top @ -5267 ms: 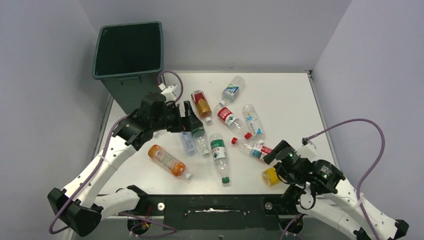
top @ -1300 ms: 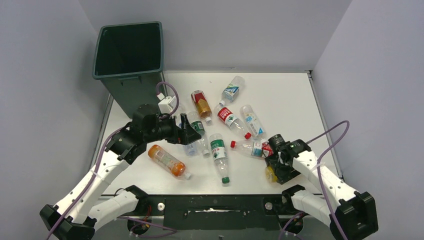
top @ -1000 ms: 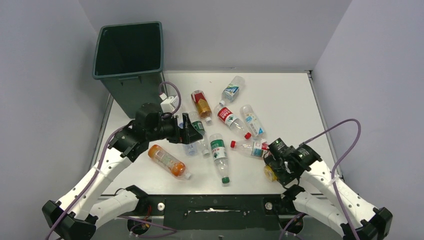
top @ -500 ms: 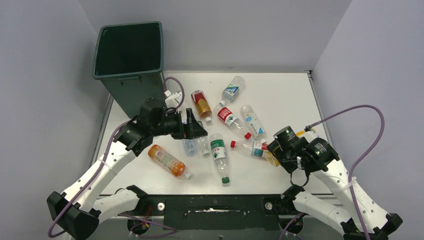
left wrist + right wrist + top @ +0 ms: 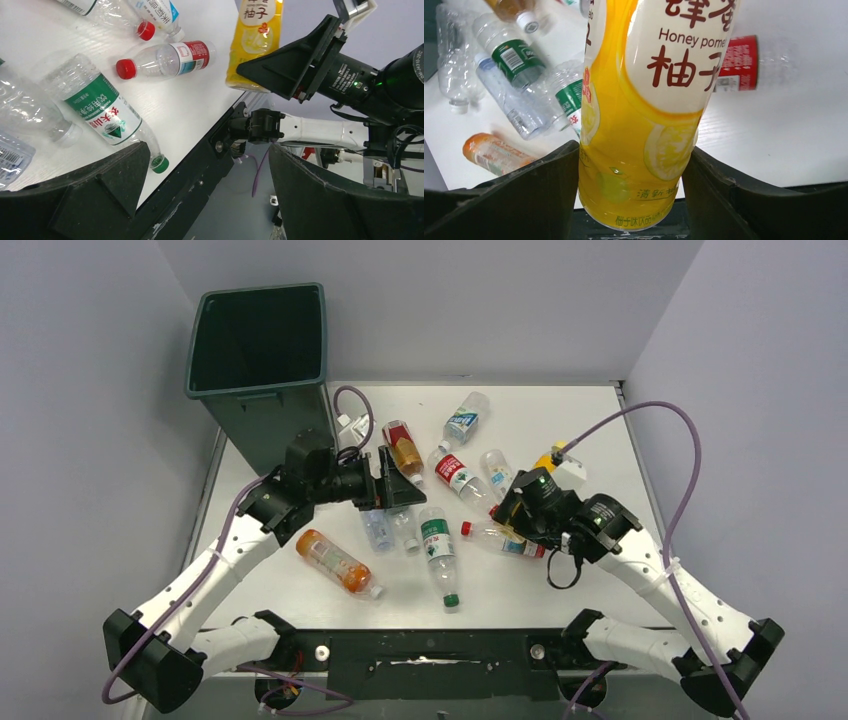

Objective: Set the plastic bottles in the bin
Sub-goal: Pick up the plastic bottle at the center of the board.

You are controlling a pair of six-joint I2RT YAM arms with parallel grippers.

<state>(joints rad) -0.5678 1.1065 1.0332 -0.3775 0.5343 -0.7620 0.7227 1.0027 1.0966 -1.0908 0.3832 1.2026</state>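
Observation:
The dark green bin (image 5: 258,350) stands at the table's far left corner. Several plastic bottles lie mid-table: an orange one (image 5: 335,560), a green-labelled one (image 5: 437,540), a red-capped one (image 5: 497,536), an amber one (image 5: 403,448) and a blue-labelled one (image 5: 463,422). My right gripper (image 5: 508,512) is shut on a yellow honey-pomelo bottle (image 5: 644,100) and holds it above the red-capped bottle; it also shows in the left wrist view (image 5: 252,42). My left gripper (image 5: 398,485) is open and empty, raised over clear bottles (image 5: 380,528).
Grey walls enclose the table on three sides. The black front rail (image 5: 430,648) runs along the near edge. Purple cables loop from both wrists. More bottles, one red-labelled (image 5: 455,473) and one clear (image 5: 500,475), lie between the two grippers.
My right gripper has risen from the front right edge with the yellow bottle and moved left and farther in. My left gripper has lifted slightly and shifted right.

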